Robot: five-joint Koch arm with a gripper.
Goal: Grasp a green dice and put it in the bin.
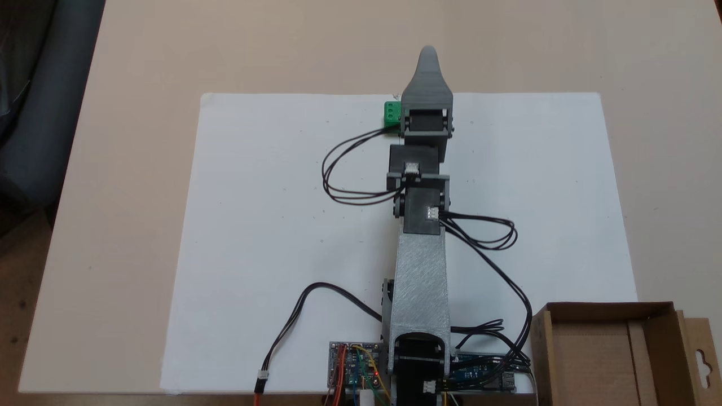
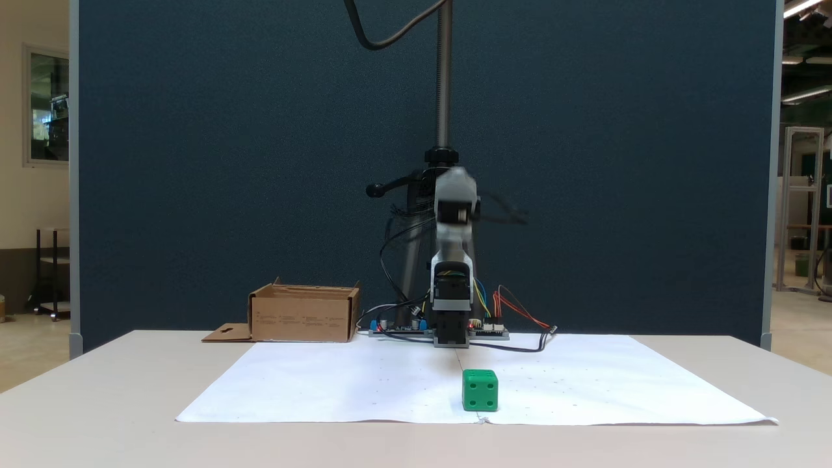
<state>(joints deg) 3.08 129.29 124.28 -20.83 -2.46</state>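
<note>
Green dice [image 2: 480, 390] sits near front edge of white sheet [image 2: 364, 383], open paper all round. Arm stretched toward 12 o'clock above dice [image 1: 392, 114]; gripper [image 1: 427, 56] jaws stacked, spread unreadable. Bin [image 1: 606, 352] at 5 o'clock, by base.

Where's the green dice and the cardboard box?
green dice [image 2: 480, 390]: a fixed view, on its front face.
bin [image 1: 603, 307]: a fixed view, on its far wall's rim.

A smooth, bright green plastic dice [image 2: 480, 390] is seen on matt white paper [image 1: 271, 237]. The brown bin [image 1: 598, 349] is made of dull corrugated cardboard.
</note>
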